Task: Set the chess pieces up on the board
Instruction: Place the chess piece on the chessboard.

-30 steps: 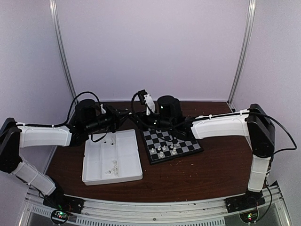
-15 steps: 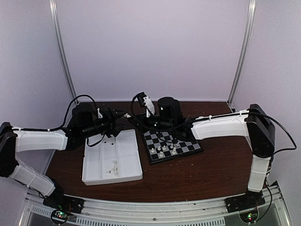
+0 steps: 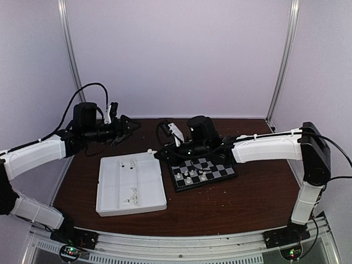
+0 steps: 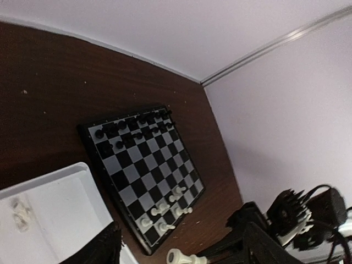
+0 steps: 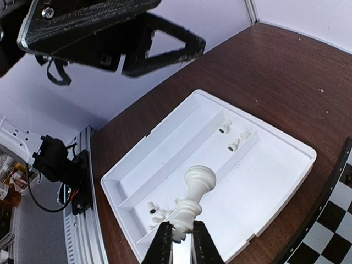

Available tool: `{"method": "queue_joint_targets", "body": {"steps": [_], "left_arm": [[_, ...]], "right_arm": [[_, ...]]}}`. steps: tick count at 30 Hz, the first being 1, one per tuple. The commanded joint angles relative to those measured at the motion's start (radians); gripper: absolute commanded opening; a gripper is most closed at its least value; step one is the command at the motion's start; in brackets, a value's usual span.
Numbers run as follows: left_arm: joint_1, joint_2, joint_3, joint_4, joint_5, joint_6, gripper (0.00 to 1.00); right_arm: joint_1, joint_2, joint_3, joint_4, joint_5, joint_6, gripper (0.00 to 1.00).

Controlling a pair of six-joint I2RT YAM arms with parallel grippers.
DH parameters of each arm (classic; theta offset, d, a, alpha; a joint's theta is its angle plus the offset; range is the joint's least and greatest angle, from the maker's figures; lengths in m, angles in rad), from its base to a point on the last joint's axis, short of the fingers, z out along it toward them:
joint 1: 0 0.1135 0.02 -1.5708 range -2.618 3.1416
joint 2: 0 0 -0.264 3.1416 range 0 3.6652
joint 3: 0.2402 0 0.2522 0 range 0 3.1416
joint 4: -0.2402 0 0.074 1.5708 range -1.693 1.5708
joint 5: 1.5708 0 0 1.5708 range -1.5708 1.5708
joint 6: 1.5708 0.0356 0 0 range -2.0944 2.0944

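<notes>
My right gripper [image 5: 180, 234] is shut on the head of a white chess piece [image 5: 193, 193], held over the white tray [image 5: 275, 181]. From above, that piece [image 3: 149, 151] hangs at the tray's far right corner, just left of the board [image 3: 220, 173]. Several white chess pieces [image 3: 193, 175] stand on the board's near rows. In the left wrist view they [image 4: 165, 209] stand at the board's [image 4: 140, 165] near end. My left gripper [image 3: 127, 126] is open and empty, raised behind the tray. Its dark fingers [image 4: 104, 247] are spread apart.
The tray [image 3: 131, 206] lies left of the board, with a few loose white pieces [image 3: 132, 194] in its compartments [image 5: 157, 209]. Black chessmen [image 4: 132, 129] fill the board's far rows. Cables trail from both wrists behind the tray. Walls enclose the back and sides.
The left gripper opened, letting go of the white piece, and drew back left and upward. The right gripper kept the piece and moved slightly down toward the tray's corner.
</notes>
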Motion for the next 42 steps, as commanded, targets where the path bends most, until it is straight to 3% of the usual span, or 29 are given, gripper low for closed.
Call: {"method": "queue_joint_targets", "body": {"steps": [1, 6, 10, 17, 33, 42], "left_arm": [[-0.008, -0.011, 0.111, -0.403, 0.052, 0.671, 0.73], [-0.026, -0.118, -0.054, -0.289, 0.280, 1.098, 0.72], [-0.047, -0.174, -0.096, -0.252, 0.260, 1.212, 0.73], [-0.178, -0.141, -0.049, -0.395, 0.141, 1.434, 0.73], [-0.217, -0.072, -0.040, -0.293, 0.097, 1.456, 0.69], [-0.219, -0.083, -0.054, -0.268, 0.151, 1.462, 0.56]], "right_arm": [[-0.006, -0.070, 0.051, -0.198, -0.109, -0.056, 0.04], [-0.004, -0.098, 0.079, -0.309, -0.152, -0.066, 0.05], [-0.002, -0.110, 0.105, -0.361, -0.183, -0.063, 0.05], [0.009, -0.101, 0.146, -0.415, -0.246, -0.060, 0.05], [0.034, -0.072, 0.169, -0.413, -0.306, -0.058, 0.05], [0.036, -0.056, 0.179, -0.390, -0.315, -0.041, 0.05]]}}
